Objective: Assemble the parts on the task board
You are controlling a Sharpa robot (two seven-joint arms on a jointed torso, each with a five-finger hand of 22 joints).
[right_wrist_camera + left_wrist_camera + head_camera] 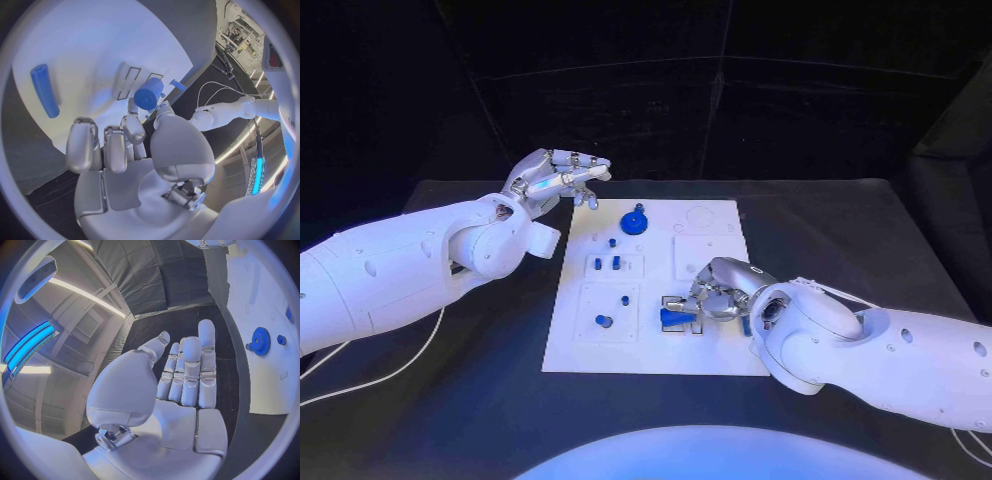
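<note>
Task board (711, 215): flat white rectangular plate, matte, shallow square recesses outlined in it; laid at the middle of the black counter (862, 225), long axis running away from the robot.
Gear (635, 221): blue toothed disc with a hub, seated near the board's far end; seen from the left wrist (259, 341) with its face toward the camera, a small blue peg (282, 340) just beside it.
Small parts (609, 264): short blue pieces, standing in the mid-board recess; another blue piece (603, 320) is seen in the near-left recess.
Blue rod (45, 90): smooth plain cylinder, lying flat on the board, well apart from the right hand's fingers.
Left hand (560, 177): silver, segmented; raised beside the board's far-left corner, fingers (189, 371) straight and side by side, nothing gripped.
Right hand (717, 290): over the board's near-right part; a blue round-ended cylinder (149, 93) is pinched at the fingertips.
</note>
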